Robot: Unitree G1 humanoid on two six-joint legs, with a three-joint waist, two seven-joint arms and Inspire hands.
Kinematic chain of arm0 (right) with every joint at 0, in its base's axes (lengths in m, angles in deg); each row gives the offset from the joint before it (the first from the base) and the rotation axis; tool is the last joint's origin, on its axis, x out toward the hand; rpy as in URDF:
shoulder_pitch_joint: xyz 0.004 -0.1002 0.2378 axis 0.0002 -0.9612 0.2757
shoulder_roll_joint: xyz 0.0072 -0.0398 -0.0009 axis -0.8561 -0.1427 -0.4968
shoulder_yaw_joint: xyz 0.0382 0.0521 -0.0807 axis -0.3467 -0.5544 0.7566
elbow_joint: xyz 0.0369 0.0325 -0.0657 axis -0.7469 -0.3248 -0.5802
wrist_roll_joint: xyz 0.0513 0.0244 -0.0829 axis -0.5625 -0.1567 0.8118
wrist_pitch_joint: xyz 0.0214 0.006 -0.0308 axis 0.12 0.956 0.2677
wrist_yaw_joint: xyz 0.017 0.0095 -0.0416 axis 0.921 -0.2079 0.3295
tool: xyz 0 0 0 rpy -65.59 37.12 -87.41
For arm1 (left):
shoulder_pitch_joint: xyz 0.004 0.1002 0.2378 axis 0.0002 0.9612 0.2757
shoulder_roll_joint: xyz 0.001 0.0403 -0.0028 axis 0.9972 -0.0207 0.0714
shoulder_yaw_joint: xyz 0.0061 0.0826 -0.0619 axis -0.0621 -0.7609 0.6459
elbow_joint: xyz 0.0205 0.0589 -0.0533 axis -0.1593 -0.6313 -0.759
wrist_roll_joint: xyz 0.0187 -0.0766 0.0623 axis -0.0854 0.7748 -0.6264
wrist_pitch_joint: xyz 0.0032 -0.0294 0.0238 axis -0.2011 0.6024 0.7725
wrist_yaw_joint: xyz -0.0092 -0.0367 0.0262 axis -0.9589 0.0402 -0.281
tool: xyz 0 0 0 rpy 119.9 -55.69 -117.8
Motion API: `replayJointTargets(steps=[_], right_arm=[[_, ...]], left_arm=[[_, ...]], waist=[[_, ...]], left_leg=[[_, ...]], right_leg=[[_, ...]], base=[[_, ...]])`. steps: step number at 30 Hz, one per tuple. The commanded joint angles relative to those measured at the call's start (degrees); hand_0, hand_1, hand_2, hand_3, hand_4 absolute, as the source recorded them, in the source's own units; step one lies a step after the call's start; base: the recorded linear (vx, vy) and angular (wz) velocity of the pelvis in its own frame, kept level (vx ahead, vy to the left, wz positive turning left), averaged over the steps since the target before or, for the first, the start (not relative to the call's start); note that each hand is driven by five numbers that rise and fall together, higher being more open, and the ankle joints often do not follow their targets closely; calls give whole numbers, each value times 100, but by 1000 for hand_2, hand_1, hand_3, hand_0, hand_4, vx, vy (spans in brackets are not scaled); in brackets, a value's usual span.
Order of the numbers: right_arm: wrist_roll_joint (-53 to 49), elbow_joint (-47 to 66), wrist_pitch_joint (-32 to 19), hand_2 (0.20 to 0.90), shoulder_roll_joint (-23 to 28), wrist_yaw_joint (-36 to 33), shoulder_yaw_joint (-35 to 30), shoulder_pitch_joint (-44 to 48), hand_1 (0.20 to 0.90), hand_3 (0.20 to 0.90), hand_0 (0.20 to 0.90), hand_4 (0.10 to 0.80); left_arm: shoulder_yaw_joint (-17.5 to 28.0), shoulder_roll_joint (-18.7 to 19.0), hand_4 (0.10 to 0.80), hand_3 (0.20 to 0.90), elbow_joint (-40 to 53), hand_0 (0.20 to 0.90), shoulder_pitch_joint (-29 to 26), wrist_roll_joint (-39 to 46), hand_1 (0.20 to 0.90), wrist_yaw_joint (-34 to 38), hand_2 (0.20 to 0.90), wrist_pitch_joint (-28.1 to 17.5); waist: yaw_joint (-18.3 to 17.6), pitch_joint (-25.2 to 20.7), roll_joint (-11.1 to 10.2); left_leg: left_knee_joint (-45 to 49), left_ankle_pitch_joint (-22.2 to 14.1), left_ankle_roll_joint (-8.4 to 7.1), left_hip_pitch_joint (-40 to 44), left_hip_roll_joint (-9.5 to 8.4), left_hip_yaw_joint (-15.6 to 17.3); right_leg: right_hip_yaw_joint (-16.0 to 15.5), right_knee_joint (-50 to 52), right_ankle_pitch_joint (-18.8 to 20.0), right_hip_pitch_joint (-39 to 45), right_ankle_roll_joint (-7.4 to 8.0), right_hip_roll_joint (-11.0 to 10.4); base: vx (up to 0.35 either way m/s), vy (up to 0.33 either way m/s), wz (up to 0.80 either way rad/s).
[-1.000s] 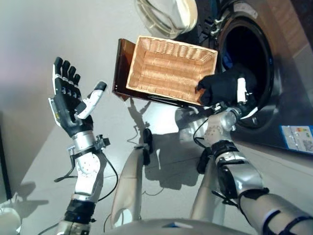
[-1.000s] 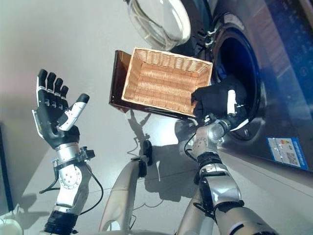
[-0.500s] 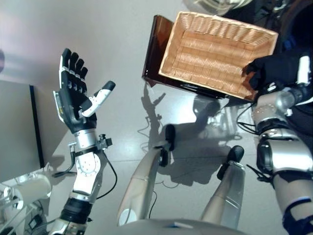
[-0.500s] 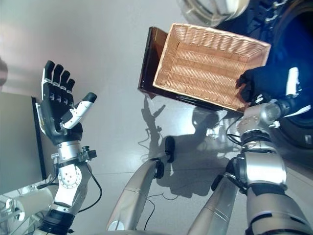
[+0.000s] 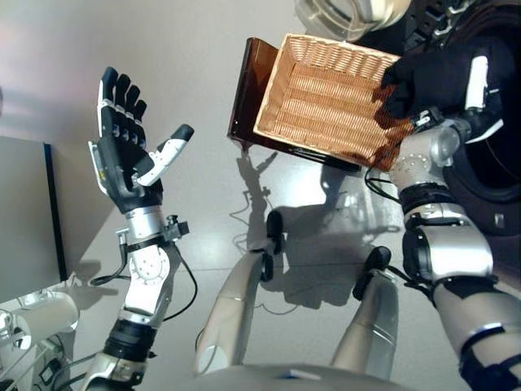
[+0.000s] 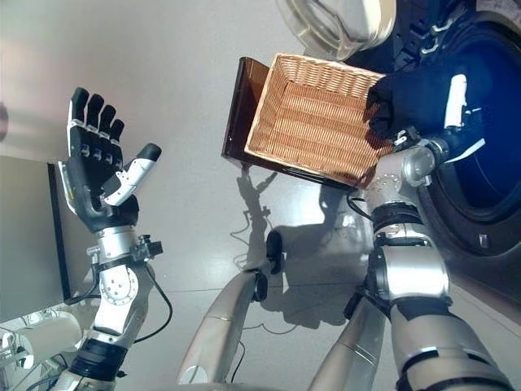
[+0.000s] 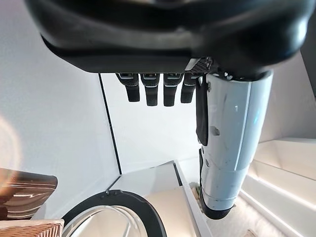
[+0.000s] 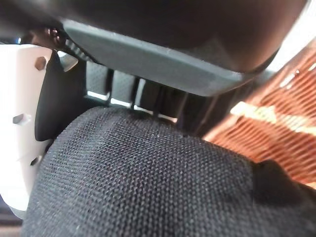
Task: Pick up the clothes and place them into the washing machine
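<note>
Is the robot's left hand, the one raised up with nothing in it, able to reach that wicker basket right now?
Probably not without moving: the left hand is raised open, well to the left of the wicker basket. Nothing blocks the way, only open floor between them.

The basket is woven wicker, pale tan, ribbed and rough. It rests on a dark brown stand with a glossy, plastic-looking face. The black garment in the right hand is a matt, coarse-knit cloth. The washing machine's door is clear glass. The floor is smooth, grey and slightly reflective.
</note>
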Motion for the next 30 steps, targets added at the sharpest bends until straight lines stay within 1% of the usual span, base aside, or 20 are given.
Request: replayJointTargets(steps=[1, 5, 6, 13, 15, 16, 17, 20, 23, 25, 28, 30], right_arm=[[446, 263, -591, 200, 748, -58, 291, 465, 200, 200, 200, 300], [515, 96, -562, 200, 996, -190, 301, 546, 200, 200, 200, 300], [594, 30, -497, 200, 1164, -274, 337, 572, 200, 200, 200, 300], [849, -126, -215, 200, 1810, -405, 492, 729, 200, 200, 200, 300], [875, -167, -165, 200, 1899, -414, 563, 808, 200, 200, 200, 300], [935, -288, -9, 200, 2164, -379, 728, 978, 200, 200, 200, 300], [924, -318, -1, 200, 2183, -369, 762, 1021, 200, 200, 200, 300], [1065, -377, 117, 200, 2564, -349, 1060, 1290, 200, 200, 200, 300], [1171, -398, 177, 200, 2707, -375, 1262, 1477, 200, 200, 200, 300], [1380, -435, 298, 200, 2901, -423, 1521, 1674, 200, 200, 200, 300], [1565, -579, 426, 200, 3076, -453, 1974, 2085, 200, 200, 200, 300], [1606, -578, 461, 200, 3123, -436, 2111, 2202, 200, 200, 200, 300]], left_arm=[[673, 65, 800, 900, 521, 900, -58, 25, 900, 97, 900, -719], [643, 62, 800, 900, 496, 900, -31, 10, 900, 110, 900, -681], [646, 80, 800, 900, 494, 900, 0, 17, 900, 99, 900, -659], [617, 200, 800, 900, 468, 900, 73, -10, 900, 99, 900, -624], [614, 209, 800, 900, 480, 900, 85, -3, 900, 96, 900, -612], [579, 283, 800, 900, 494, 900, 128, 5, 900, 56, 900, -580], [578, 266, 800, 900, 498, 900, 123, 9, 900, 52, 900, -579], [570, 350, 800, 900, 526, 900, 178, 52, 900, -2, 900, -548], [580, 358, 800, 900, 553, 900, 222, 76, 900, -30, 900, -524], [574, 396, 800, 900, 545, 900, 273, 101, 900, -49, 900, -507], [542, 410, 800, 900, 550, 900, 318, 142, 900, -89, 900, -490], [512, 409, 800, 900, 603, 900, 356, 157, 900, -117, 900, -481]], waist=[[198, -418, -53], [216, -433, -6], [233, -431, 29], [252, -356, 168], [249, -340, 189], [258, -334, 222], [256, -324, 236], [273, -333, 299], [270, -332, 333], [259, -327, 348], [276, -334, 383], [279, -339, 390]], left_leg=[[-112, -474, -721, 29, 198, -332], [-145, -442, -739, 50, 173, -361], [-127, -441, -747, 40, 173, -364], [-322, -310, -843, 132, 237, -359], [-397, -269, -854, 169, 239, -357], [-590, -174, -897, 247, 234, -358], [-623, -154, -899, 267, 231, -355], [-896, -22, -941, 412, 233, -384], [-1031, 39, -957, 486, 226, -382], [-1109, 102, -988, 536, 218, -367], [-1293, 172, -987, 614, 192, -348], [-1377, 204, -985, 645, 182, -356]], right_leg=[[-132, -479, 301, -1, -342, 201], [-98, -445, 248, -1, -350, 202], [-91, -396, 209, -17, -352, 199], [-67, -347, 132, -27, -349, 251], [-65, -356, 130, -22, -351, 251], [-63, -382, 108, -24, -356, 262], [-61, -390, 112, -18, -357, 260], [-55, -408, 79, 2, -351, 248], [-57, -419, 56, 23, -354, 249], [-61, -423, 52, 30, -369, 248], [-49, -422, 47, 4, -368, 237], [-62, -442, 41, 5, -366, 223]], base=[[9, 0, 8], [20, 6, 5], [0, 0, 0], [0, -13, -1], [-2, -16, -1], [0, 0, 0], [0, 0, 0], [5, -20, -1], [2, -6, 1], [3, -9, 7], [6, -1, 5], [0, 0, 0]])
